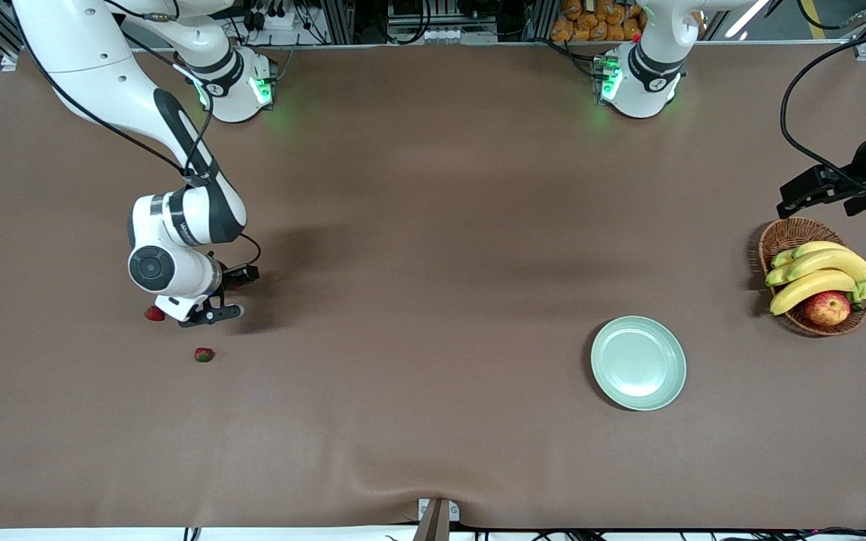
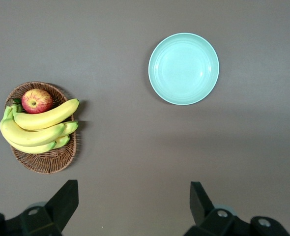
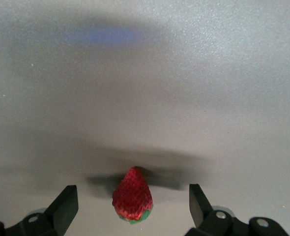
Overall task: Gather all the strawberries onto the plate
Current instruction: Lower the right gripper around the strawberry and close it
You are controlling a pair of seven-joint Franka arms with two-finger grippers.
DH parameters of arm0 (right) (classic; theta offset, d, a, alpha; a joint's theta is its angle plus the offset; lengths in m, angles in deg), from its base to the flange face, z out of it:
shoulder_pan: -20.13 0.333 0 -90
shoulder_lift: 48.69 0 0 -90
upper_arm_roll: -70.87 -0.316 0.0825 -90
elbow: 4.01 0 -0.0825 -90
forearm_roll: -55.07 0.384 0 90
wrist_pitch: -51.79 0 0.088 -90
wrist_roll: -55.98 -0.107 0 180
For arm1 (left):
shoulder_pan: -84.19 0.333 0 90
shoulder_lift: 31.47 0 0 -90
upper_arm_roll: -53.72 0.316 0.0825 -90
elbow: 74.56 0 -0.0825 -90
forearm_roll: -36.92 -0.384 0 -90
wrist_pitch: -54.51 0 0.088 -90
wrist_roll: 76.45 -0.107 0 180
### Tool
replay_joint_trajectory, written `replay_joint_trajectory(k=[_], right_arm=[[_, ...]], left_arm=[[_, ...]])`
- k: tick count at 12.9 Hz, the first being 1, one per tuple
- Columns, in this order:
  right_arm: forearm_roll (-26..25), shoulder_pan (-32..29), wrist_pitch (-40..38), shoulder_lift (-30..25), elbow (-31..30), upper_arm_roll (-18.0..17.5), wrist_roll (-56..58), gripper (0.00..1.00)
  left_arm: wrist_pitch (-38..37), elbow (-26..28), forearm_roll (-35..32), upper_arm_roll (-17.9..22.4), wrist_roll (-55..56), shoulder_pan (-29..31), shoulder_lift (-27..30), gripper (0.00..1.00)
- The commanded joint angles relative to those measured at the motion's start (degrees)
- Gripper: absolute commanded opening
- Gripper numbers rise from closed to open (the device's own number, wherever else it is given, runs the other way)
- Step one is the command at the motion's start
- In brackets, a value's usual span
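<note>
The right hand point(image 1: 204, 312) is low over the brown counter point(image 1: 433, 225) at the right arm's end, with its two fingers spread wide and gripping nothing. In the right wrist view one strawberry point(image 3: 132, 201) lies on the counter between the open fingers point(image 3: 66, 206), touching neither of them. This berry lies on its side; its long axis runs from the green cap, which is toward the wrist camera, to the red tip, which points away from it. In the front view it is hidden under the hand.

Two other strawberries lie near the hand. One strawberry point(image 1: 154, 313) is just beside the wrist, toward the counter's edge at the right arm's end. The second strawberry point(image 1: 204, 355) is nearer to the front camera; which way these two point cannot be told.

The mint-green plate point(image 1: 638, 363) is well apart, toward the left arm's end, and holds no berry. Between the berries and the plate there is only bare counter.

The left hand point(image 2: 135, 206) waits, open, high above the wicker basket point(image 1: 779, 240) with bananas point(image 1: 816, 274) and an apple point(image 1: 827, 308).
</note>
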Motion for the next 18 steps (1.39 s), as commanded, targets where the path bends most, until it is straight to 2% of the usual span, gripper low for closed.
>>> replay_joint_trajectory(k=[1, 3, 4, 5, 8, 13, 15, 18], right_arm=[[-1.02, -0.71, 0.51, -0.07, -0.52, -0.48, -0.29, 0.67], [-1.02, -0.62, 0.51, -0.07, -0.52, -0.48, -0.29, 0.25], [-1.02, -0.62, 0.51, -0.07, -0.52, -0.48, -0.29, 0.07], [-1.02, -0.62, 0.33, -0.07, -0.52, -0.48, -0.29, 0.0], [-1.02, -0.62, 0.16, -0.07, -0.52, -0.48, -0.29, 0.0], [-1.02, 2.19, -0.19, 0.73, 5.71, -0.57, 1.98, 0.0], [-0.67, 1.93, -4.2, 0.55, 10.79, -0.74, 2.43, 0.0], [1.17, 3.06, -15.55, 0.64, 23.87, -1.62, 5.32, 0.0]], left_arm=[[-0.88, -0.78, 1.49, -0.01, -1.62, 0.53, -0.31, 1.0], [-0.88, -0.78, 1.49, -0.01, -1.71, 0.53, -0.31, 1.0], [-0.88, -0.78, 1.57, -0.01, -1.71, 0.53, -0.31, 1.0], [-0.88, -0.78, 1.57, -0.01, -1.71, 0.53, -0.31, 1.0], [-0.88, -0.7, 1.75, 0.08, -2.15, 0.53, -0.4, 1.0], [-0.88, -0.78, 1.75, 0.08, -2.15, 0.62, -0.75, 1.0], [-0.88, -0.78, 1.75, 0.08, -2.15, 0.62, -0.75, 1.0], [-0.88, -0.78, 1.75, -0.01, -2.15, 0.53, -0.84, 1.0]])
